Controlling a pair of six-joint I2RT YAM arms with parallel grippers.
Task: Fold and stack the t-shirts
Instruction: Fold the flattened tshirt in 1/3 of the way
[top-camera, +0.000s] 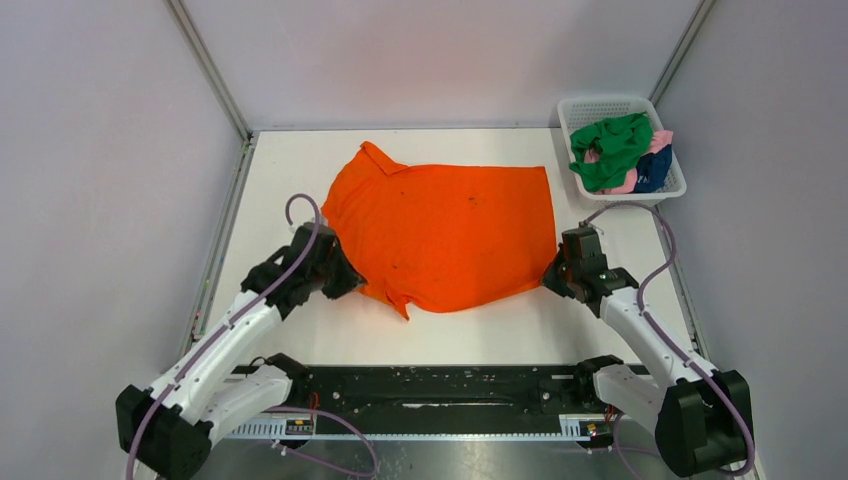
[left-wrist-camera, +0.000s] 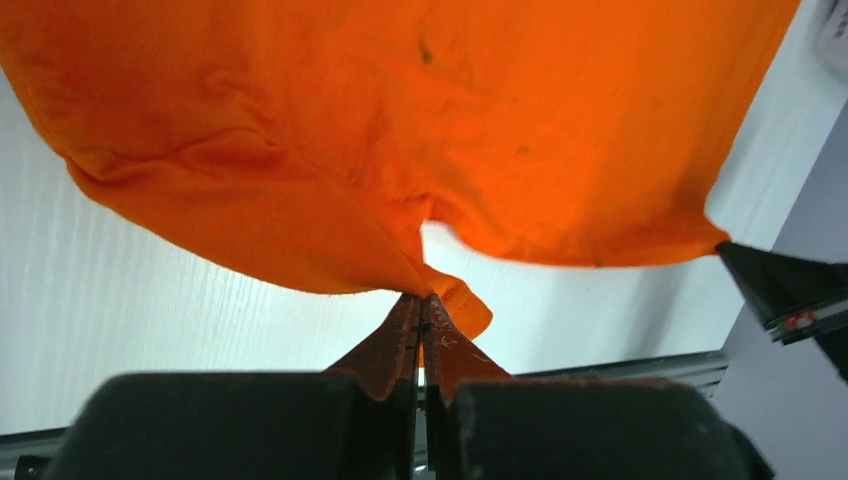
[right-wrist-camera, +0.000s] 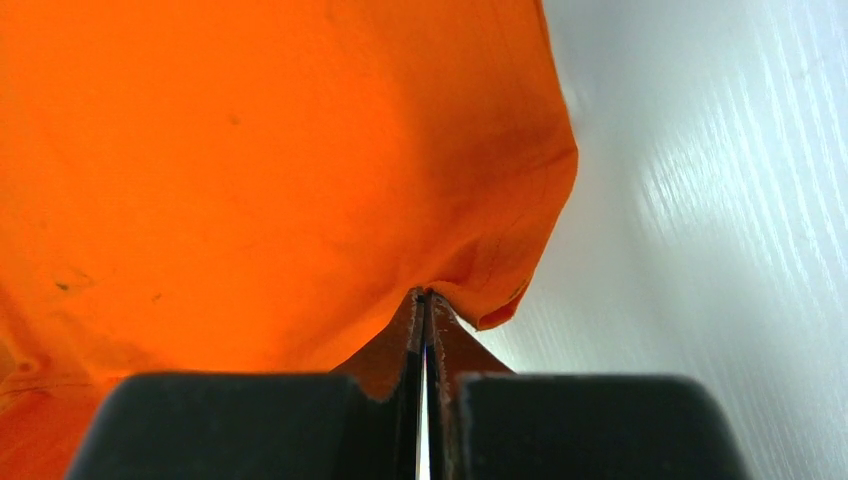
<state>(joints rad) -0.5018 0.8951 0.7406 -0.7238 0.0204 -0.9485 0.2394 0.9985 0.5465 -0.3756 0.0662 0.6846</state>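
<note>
We see the orange t-shirt (top-camera: 445, 235) spread mid-table on the white table (top-camera: 500, 330), collar end toward the far left, hem toward the right. The left gripper (left-wrist-camera: 421, 300) is clamped tight on the shirt's near-left edge by the sleeve, and the right gripper (right-wrist-camera: 421, 296) is pinched closed on the near-right hem corner, both with cloth between the fingers. The green t-shirt (top-camera: 612, 148), pink t-shirt (top-camera: 661, 140) and navy t-shirt (top-camera: 655, 168) sit bunched in the white mesh basket (top-camera: 575, 110) at the far right corner, well apart from the orange one.
</note>
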